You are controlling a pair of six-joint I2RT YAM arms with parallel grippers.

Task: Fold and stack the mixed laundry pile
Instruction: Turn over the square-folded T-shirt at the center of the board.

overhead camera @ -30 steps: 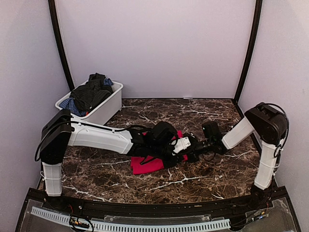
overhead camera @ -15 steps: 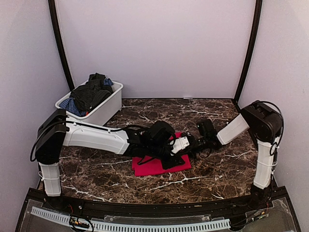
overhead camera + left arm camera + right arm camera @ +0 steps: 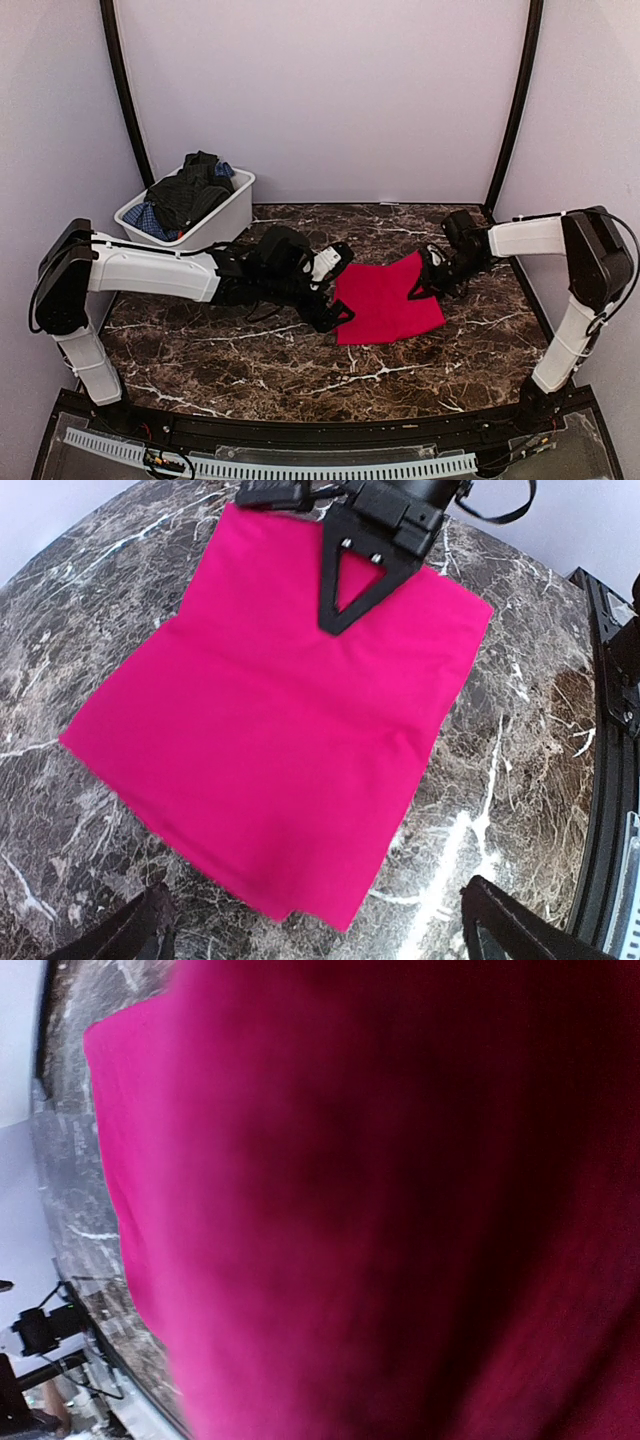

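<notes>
Bench: dark marbled bench (image 3: 250, 360), filling the floor of the white-walled cell.
Left arm: my left arm (image 3: 150, 272) leans far out from its base at the near left. The long white link lies low and almost level across the bench, and the dark wrist ends at the left edge of the cloth.
Right arm: my right arm (image 3: 525, 237) rises from the near right, bends at the elbow by the right wall and reaches leftward. Its wrist is tipped down toward the bench.
Bin: white bin (image 3: 228, 222) at the far left corner, well apart from both claws.
Laundry pile: the laundry pile (image 3: 185, 195) is heaped in the bin, dark pinstriped shirt on top, a blue checked garment (image 3: 148, 220) hanging at the near rim.
Red cloth: the red cloth (image 3: 385, 305) lies spread flat on the bench, right of centre, between my two claws.
Left claw: my left claw (image 3: 345, 282) is spread wide and holds nothing. Its two tips sit either side of the cloth's near-left edge.
Right claw: my right claw (image 3: 425, 283) is pinched tight on the cloth's far right edge. Red fabric fills most of the wrist view.
</notes>
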